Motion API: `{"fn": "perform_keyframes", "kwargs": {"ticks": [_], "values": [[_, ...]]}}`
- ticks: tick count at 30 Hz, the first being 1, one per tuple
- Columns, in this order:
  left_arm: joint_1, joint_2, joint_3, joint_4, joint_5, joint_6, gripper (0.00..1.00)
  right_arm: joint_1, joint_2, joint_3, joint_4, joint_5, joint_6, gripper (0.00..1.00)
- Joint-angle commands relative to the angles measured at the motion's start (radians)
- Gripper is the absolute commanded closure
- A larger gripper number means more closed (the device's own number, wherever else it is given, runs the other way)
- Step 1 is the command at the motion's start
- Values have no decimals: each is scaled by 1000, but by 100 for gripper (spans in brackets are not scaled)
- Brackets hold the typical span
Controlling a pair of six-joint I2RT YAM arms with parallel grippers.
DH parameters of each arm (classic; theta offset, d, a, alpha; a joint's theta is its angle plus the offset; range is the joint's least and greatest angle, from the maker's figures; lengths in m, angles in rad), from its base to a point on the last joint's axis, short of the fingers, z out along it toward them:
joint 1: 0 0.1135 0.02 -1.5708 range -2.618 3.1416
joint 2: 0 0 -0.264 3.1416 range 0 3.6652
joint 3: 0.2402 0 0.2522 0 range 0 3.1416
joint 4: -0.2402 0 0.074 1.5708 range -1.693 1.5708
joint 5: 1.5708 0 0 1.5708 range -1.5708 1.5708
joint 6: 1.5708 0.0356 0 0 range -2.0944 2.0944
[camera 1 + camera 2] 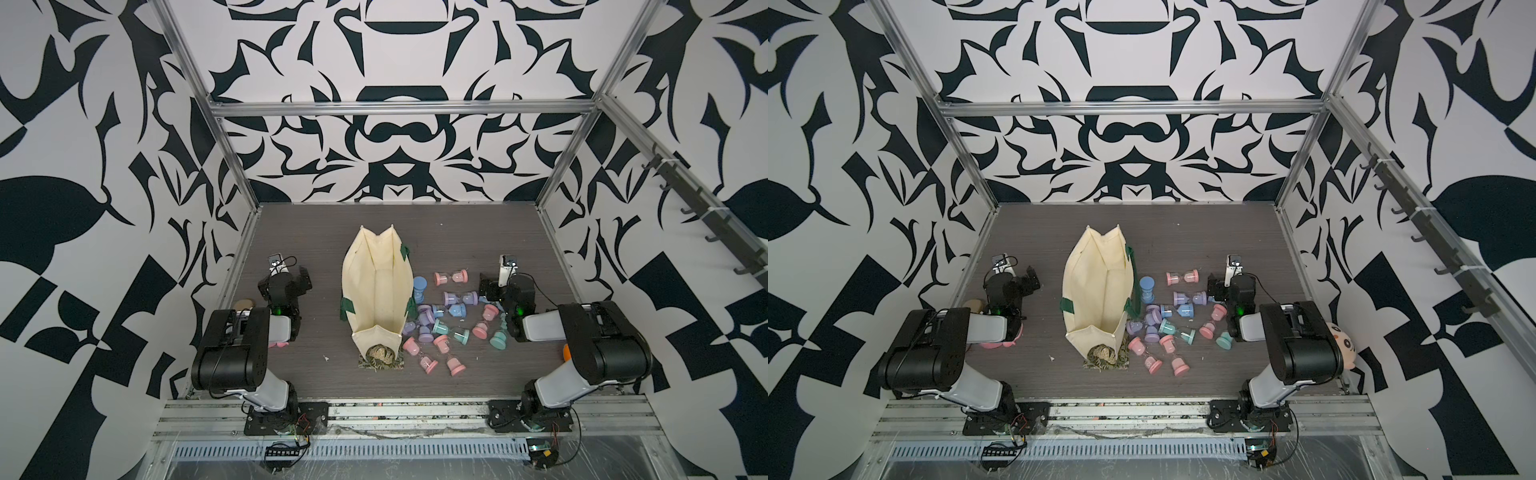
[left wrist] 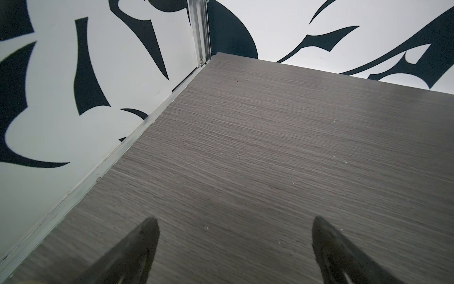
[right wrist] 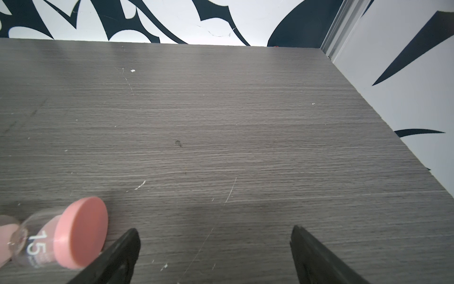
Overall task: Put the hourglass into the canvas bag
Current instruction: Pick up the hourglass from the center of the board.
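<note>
With right gripper (image 3: 216,236) and left gripper (image 2: 233,226) spread empty, the pink hourglass (image 3: 73,236) lying beside the right one should be clamped across its glass and lowered into the canvas bag (image 1: 376,291) standing mid-table.

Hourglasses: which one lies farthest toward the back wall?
The pink hourglass lying on its side, alone behind the rest. All the others lie nearer the front edge of the table.

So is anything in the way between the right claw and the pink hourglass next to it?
Nothing I can see. The right gripper is open over bare table, and the pink hourglass lies beside one finger. Between it and the bag stands a blue hourglass, so it probably needs lifting over.
</note>
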Motion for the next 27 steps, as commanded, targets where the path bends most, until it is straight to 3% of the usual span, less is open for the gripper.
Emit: {"fn": "perform_keyframes", "kwargs": {"ticks": [1,2,3,5,7,8,9,11,13,17,23,27], "values": [[-20,-28,21,-18,-60,19,0,52,-191,107,-258,85,-30,1],[-44,-58,71,-113,-99,47,0,85,-268,193,-436,209,-17,1],[-80,-94,196,-348,-196,49,0,108,-350,292,-619,278,47,1],[-89,-118,449,-765,-337,-96,0,112,-472,458,-931,266,276,1],[-67,-136,671,-1116,-318,-307,0,112,-546,474,-1019,319,516,1],[-59,-144,752,-1256,-274,-415,1,83,-582,433,-1026,269,650,1],[-55,-158,805,-1344,-200,-491,4,43,-576,414,-1025,163,672,8],[-59,-206,825,-1392,-20,-561,10,44,-461,555,-1270,111,681,28],[-83,-269,784,-1389,76,-634,11,131,-341,699,-1482,178,667,39],[-103,-414,695,-1387,260,-675,8,322,-220,858,-1793,370,691,40],[-108,-533,594,-1380,430,-610,7,366,-224,786,-1993,350,776,35],[-108,-537,560,-1375,515,-596,7,377,-279,668,-2028,338,806,36]]}}
